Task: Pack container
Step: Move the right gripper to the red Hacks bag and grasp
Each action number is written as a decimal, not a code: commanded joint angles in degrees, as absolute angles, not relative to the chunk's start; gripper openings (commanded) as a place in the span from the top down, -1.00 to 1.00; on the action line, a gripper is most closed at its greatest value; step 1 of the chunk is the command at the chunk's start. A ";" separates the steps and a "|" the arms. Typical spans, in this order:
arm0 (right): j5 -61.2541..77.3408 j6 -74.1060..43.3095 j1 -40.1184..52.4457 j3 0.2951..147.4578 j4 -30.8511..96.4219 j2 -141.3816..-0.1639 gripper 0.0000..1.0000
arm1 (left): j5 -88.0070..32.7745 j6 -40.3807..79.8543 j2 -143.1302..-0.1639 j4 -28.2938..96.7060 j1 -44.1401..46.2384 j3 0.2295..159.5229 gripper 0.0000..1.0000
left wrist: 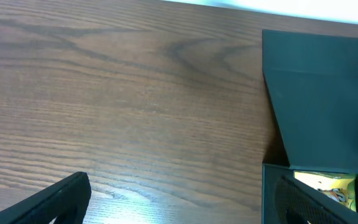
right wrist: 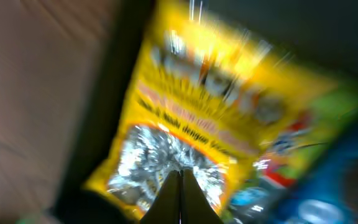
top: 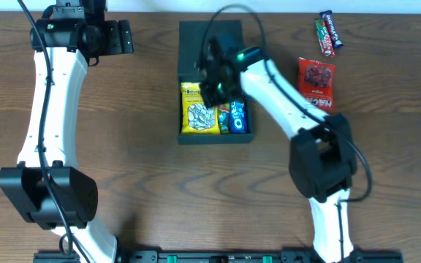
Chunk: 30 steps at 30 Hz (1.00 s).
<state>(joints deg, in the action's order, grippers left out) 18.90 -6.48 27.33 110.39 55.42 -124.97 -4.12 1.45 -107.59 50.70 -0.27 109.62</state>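
The dark container [top: 215, 138] stands open at the table's middle, its flap lid laid back toward the far side. Inside lie a yellow snack packet [top: 196, 120] and a blue Oreo packet [top: 238, 117]. My right gripper [top: 212, 89] hangs over the box above the yellow packet. In the blurred right wrist view its fingers [right wrist: 180, 175] are pressed together with nothing between them, just over the yellow packet [right wrist: 216, 112]. My left gripper [top: 117, 36] is open and empty at the far left. Its wrist view shows spread fingers [left wrist: 185, 211] and the container's lid [left wrist: 322, 93].
A red snack packet [top: 316, 82] lies right of the container. A dark candy bar [top: 328, 33] lies at the far right. The right arm's base [top: 320, 161] stands near the front right, the left arm's base [top: 46, 193] at the front left.
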 commanded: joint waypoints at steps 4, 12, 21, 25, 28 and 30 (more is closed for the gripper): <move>3.01 -4.84 14.74 113.65 60.01 -114.78 0.72 | -4.12 1.26 -107.13 50.70 -0.45 110.89 -0.90; 2.83 -6.37 0.60 106.59 60.38 -116.81 -0.66 | -4.14 1.28 -107.13 50.70 -0.36 110.89 -0.91; -3.62 -9.96 -2.55 100.73 53.84 -123.11 -0.98 | -4.56 1.45 -107.13 50.70 -0.36 110.89 -0.91; -5.58 -14.61 -2.61 100.73 51.90 -126.58 -0.99 | -4.56 1.45 -107.13 50.74 -0.36 110.89 -0.90; -5.41 -14.92 -2.61 100.73 50.46 -129.12 -0.99 | -4.54 1.45 -107.13 50.68 -0.36 110.89 -0.90; -4.89 -14.98 -2.55 100.73 49.93 -130.47 -0.99 | -4.54 1.45 -107.13 50.70 -0.36 110.89 -0.91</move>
